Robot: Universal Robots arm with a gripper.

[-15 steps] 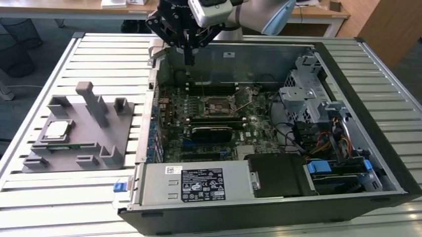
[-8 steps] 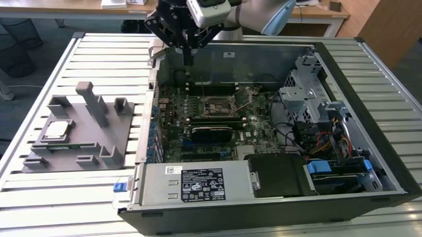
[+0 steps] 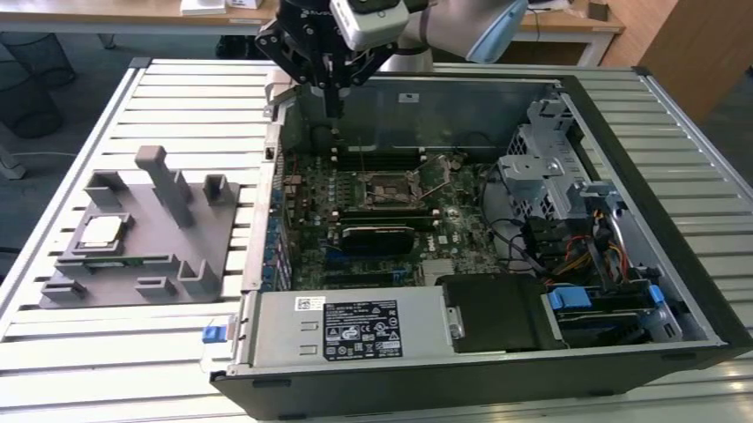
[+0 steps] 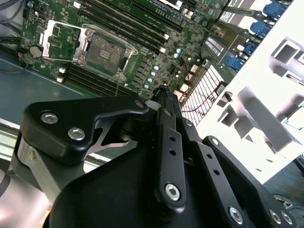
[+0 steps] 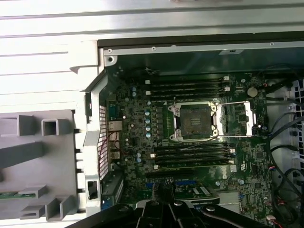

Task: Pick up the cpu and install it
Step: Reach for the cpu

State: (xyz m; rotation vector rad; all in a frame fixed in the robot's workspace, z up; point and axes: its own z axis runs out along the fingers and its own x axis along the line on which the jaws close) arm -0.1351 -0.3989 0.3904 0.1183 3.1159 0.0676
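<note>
Silver cpu (image 3: 100, 231) flat, face-up, on grey fixture (image 3: 144, 236).

**Soft daylight is lighting the computer case (image 3: 471, 392).**
Glare is bleaching the fixture (image 4: 263, 116) beside the case; shadow is dimming the case's interior.

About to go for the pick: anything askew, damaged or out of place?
Nothing stands out. The cpu lies flat on the grey fixture beside the computer case. The motherboard socket is bare, its retention frame swung open alongside. The pincer hangs above the case, holding nothing.
</note>
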